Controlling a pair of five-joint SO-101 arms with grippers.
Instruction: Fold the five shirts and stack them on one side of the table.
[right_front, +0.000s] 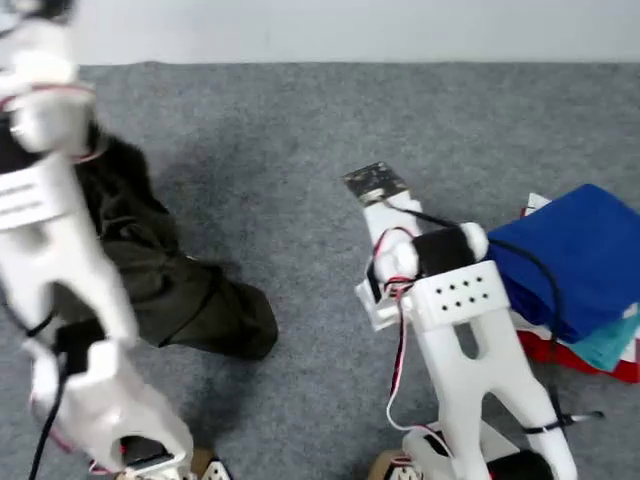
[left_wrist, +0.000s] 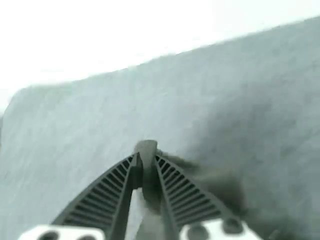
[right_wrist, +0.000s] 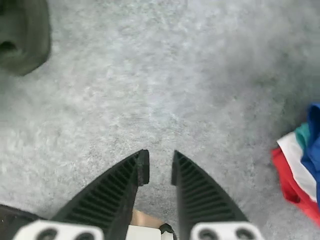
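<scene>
Fifth shirt prob. in hand: L gripper (left_wrist: 145, 159) fingers clenched on dark shirt (right_front: 200, 300), crumpled at left of surface (right_front: 300, 130). R gripper (right_wrist: 157, 167) fingers apart, empty. Stack (right_front: 580, 250) at right. Next: spread it flat w/ both arms.

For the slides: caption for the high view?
Grey table: dark shirt crumpled at one side, folded shirts stacked at the other.
</scene>
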